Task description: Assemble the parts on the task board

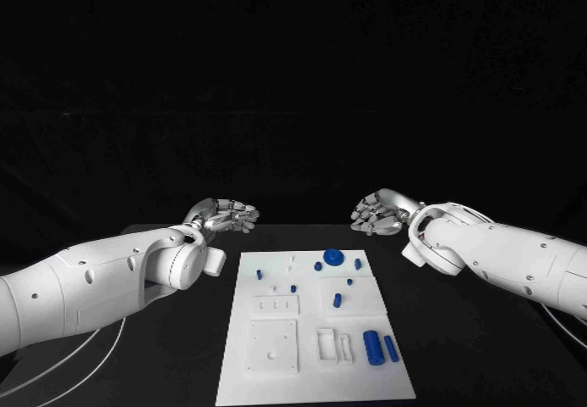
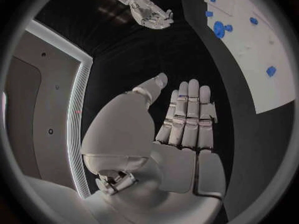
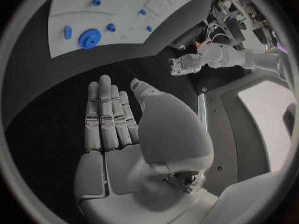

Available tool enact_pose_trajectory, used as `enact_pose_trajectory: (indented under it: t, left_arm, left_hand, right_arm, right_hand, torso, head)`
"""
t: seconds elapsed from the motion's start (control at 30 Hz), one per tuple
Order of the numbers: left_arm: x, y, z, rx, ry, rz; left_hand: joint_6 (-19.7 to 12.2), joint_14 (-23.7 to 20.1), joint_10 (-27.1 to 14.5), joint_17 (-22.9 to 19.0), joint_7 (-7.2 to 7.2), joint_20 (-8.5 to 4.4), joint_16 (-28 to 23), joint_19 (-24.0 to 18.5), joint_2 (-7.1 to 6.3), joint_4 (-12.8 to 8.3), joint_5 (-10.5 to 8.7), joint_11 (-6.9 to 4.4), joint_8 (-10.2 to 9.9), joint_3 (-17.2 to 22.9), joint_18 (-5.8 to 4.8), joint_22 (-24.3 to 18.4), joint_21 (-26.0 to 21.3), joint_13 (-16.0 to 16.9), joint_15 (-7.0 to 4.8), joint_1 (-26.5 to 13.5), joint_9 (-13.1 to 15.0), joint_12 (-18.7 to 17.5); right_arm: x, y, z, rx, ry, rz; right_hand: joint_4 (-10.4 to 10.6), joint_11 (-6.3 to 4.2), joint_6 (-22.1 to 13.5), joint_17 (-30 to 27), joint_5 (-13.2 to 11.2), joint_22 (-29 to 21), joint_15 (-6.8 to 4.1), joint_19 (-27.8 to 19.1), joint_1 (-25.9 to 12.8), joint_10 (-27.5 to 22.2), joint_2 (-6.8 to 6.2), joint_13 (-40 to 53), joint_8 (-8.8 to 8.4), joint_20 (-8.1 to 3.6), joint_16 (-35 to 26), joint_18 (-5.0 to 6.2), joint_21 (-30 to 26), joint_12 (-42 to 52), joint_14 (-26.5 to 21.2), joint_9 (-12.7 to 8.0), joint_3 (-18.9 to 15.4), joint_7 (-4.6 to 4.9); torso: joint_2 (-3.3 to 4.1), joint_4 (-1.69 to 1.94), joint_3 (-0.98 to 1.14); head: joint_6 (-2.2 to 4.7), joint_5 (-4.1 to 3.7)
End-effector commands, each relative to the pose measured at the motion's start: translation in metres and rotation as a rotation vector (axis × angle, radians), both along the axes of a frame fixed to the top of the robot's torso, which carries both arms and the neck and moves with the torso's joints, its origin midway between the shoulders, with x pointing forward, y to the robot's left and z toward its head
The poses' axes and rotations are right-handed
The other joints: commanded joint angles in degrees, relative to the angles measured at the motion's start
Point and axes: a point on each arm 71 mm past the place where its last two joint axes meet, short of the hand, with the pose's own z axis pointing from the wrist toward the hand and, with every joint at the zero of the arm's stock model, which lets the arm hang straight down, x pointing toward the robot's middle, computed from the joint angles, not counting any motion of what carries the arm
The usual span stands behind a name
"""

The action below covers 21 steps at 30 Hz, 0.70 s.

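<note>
Both hands empty, fingers extended: left hand (image 1: 226,216) and right hand (image 1: 382,212) hover beyond the far edge of the task board (image 1: 276,381), frame centre-bottom. Blue parts (image 1: 371,347) look rigid, light, smooth; pinch by their sides.

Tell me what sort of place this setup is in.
Probably a robotics lab or test bench: a black table against a dark backdrop, a white task board with small blue parts on it, and the left hand and right hand open above the table.

Black table (image 1: 440,339) under white task board (image 1: 276,386)
</note>
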Motion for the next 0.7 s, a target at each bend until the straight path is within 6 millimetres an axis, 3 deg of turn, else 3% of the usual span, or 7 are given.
enact_pose_trajectory:
  t: [0.03, 0.1, 0.2, 0.3, 0.5, 0.6, 0.7]
  left_arm:
    - [-0.004, -0.004, 0.004, -0.006, -0.025, -0.048]
    - [-0.009, -0.005, 0.006, -0.012, -0.025, -0.056]
    - [-0.014, -0.004, 0.011, -0.022, -0.032, -0.066]
    - [-0.019, -0.005, 0.015, -0.032, -0.035, -0.073]
    - [-0.026, -0.009, 0.024, -0.045, -0.042, -0.093]
    - [-0.029, -0.012, 0.028, -0.053, -0.046, -0.105]
    - [-0.031, -0.014, 0.031, -0.058, -0.051, -0.113]
  left_hand:
    - [0.21, 0.50, 0.03, 0.36, 0.15, -0.16, -0.43, 0.50, -0.12, -1.58, -0.32, 0.35, -0.56, 0.80, -0.02, 0.93, 0.35, -0.14, -0.04, -1.17, -0.12, -0.74]
    - [0.19, 0.54, -0.10, 0.78, 0.23, -0.08, -0.99, 0.42, -0.14, -3.29, -0.29, 0.52, -1.12, 1.92, -0.04, 0.96, 0.44, -0.26, 0.03, -2.83, -0.16, -1.65]
    - [0.20, 0.11, -0.20, 1.03, 0.33, 0.11, -1.82, 0.07, -0.24, -4.66, -0.27, 0.67, -1.52, 2.93, -0.05, 0.98, 0.40, -0.34, 0.27, -4.32, -0.12, -2.40]
    - [0.17, -0.10, -0.17, 1.18, 0.36, 0.28, -2.31, -0.23, -0.28, -5.39, -0.26, 0.72, -1.73, 3.47, -0.06, 0.97, 0.33, -0.36, 0.45, -5.18, -0.07, -2.76]
    - [0.09, -0.26, -0.25, 1.30, 0.39, 0.40, -2.71, -0.45, -0.43, -5.91, -0.28, 0.78, -1.92, 3.84, -0.05, 0.99, 0.29, -0.40, 0.58, -5.99, -0.02, -3.11]
    - [0.00, -0.51, -0.43, 1.33, 0.47, 0.52, -3.03, -0.68, -0.67, -6.08, -0.32, 0.89, -2.04, 3.97, -0.07, 0.97, 0.21, -0.46, 0.72, -6.56, -0.01, -3.37]
    - [-0.05, -0.52, -0.49, 1.38, 0.46, 0.56, -3.14, -0.74, -0.73, -6.17, -0.33, 0.91, -2.10, 4.08, -0.05, 0.98, 0.21, -0.48, 0.75, -6.83, 0.01, -3.50]
  right_arm:
    - [-0.003, 0.010, -0.002, -0.211, -0.060, 0.085]
    - [-0.004, 0.018, -0.001, -0.273, -0.095, 0.119]
    - [-0.005, 0.026, -0.001, -0.334, -0.124, 0.152]
    - [-0.007, 0.033, 0.000, -0.384, -0.153, 0.180]
    - [-0.009, 0.046, 0.002, -0.448, -0.212, 0.216]
    - [-0.009, 0.051, 0.002, -0.465, -0.231, 0.226]
    - [-0.009, 0.056, 0.002, -0.481, -0.247, 0.229]
  right_hand:
    - [-9.42, -2.01, 3.54, 14.48, 1.88, 4.39, -3.92, 17.84, -6.17, 4.40, 0.14, -0.30, -1.38, -8.25, 20.85, 1.71, 14.24, -2.03, 11.11, 0.03, 3.41, -0.73]
    - [-16.84, -1.89, 4.08, 16.92, 1.94, 3.72, -3.85, 17.87, -11.58, 5.10, 0.51, -0.53, -2.49, -9.08, 25.85, 1.72, 19.71, -3.55, 9.21, 0.13, 8.95, -0.80]
    - [-22.95, -1.97, 4.54, 15.83, 1.59, 3.80, -3.82, 18.37, -17.34, 5.90, 1.11, -0.48, -2.90, -9.57, 27.44, 1.72, 22.95, -4.47, 9.49, 0.69, 14.31, -0.89]
    - [-24.95, -1.85, 4.52, 15.25, 1.55, 3.76, -3.75, 18.67, -19.00, 6.00, 0.95, -0.48, -3.06, -9.88, 28.21, 1.72, 24.01, -4.94, 9.60, 1.00, 16.07, -1.07]
    - [-25.17, -1.77, 4.19, 15.00, 1.73, 3.75, -3.65, 18.74, -18.74, 5.59, 0.21, -0.60, -3.28, -10.12, 28.62, 1.72, 24.41, -5.39, 9.63, 1.07, 16.83, -1.38]
    - [-25.33, -1.37, 3.60, 14.83, 0.71, 3.77, -3.25, 18.81, -17.04, 4.44, -1.61, -0.92, -3.59, -10.34, 29.04, 1.72, 24.82, -6.11, 9.66, 1.07, 17.27, -1.88]
    - [-25.28, -1.12, 3.32, 14.70, 0.35, 3.74, -3.01, 18.89, -16.71, 3.76, -1.98, -1.12, -3.74, -10.31, 29.29, 1.72, 25.05, -6.31, 9.64, 1.09, 17.32, -1.96]
  torso:
    - [1.10, 0.65, 0.25]
    - [1.57, 0.89, 0.39]
    - [2.24, 1.16, 0.49]
    - [2.80, 1.30, 0.60]
    - [4.25, 1.92, 0.77]
    - [4.78, 2.13, 0.79]
    - [5.15, 2.34, 0.82]
  head:
    - [0.35, -0.19]
    - [0.61, -0.34]
    - [0.88, -0.69]
    - [1.26, -0.90]
    - [2.15, -1.51]
    - [2.38, -1.69]
    - [2.54, -1.64]
